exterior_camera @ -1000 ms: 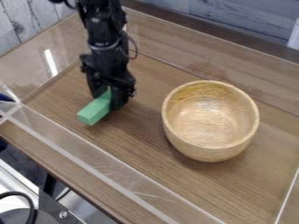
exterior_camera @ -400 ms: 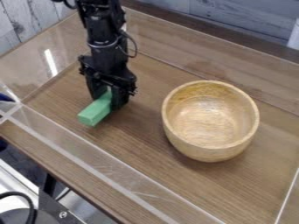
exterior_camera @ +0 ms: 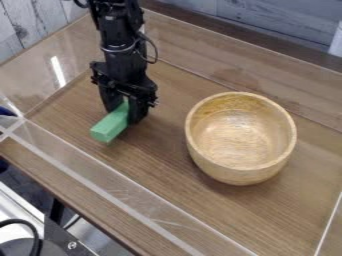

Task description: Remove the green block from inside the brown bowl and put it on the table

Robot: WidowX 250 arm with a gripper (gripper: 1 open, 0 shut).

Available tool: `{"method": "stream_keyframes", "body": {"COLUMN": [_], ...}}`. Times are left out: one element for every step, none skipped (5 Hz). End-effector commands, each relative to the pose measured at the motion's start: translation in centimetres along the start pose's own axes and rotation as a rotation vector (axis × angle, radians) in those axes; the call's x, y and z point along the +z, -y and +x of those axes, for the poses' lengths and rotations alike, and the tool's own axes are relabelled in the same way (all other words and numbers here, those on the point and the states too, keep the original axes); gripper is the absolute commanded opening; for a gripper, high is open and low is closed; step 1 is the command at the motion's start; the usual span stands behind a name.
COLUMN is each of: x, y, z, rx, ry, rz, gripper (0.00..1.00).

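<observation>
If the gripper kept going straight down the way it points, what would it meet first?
The gripper points straight down, shut on the green block, whose lower end looks to rest on the table. It would press the block against the tabletop; remaining clearance is unclear.

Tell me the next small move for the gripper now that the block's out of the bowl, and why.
Probably open the gripper and let go. The green block is already outside the brown bowl, which looks empty, and its lower end seems to rest on the table while the gripper is shut on its upper end. After release, lift straight up.
</observation>
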State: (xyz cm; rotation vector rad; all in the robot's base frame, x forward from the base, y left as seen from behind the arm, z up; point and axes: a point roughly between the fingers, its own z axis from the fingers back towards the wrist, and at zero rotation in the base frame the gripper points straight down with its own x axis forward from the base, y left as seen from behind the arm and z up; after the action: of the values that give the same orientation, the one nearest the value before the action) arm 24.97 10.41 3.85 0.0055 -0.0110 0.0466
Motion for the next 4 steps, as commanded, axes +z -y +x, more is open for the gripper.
{"method": "stream_keyframes", "body": {"x": [1.44, 1.28, 1.08, 1.08], "y": [-0.3, -0.28, -0.28, -0.24], "z": [1.28, 1.28, 1.27, 1.31], "rx": [-0.001, 0.002, 0.004, 0.008], "ry": [0.057, 0.052, 0.046, 0.042], "rz": [0.018, 0.015, 0.012, 0.008], "gripper": [0.0, 0.0, 0.0, 0.0]}}
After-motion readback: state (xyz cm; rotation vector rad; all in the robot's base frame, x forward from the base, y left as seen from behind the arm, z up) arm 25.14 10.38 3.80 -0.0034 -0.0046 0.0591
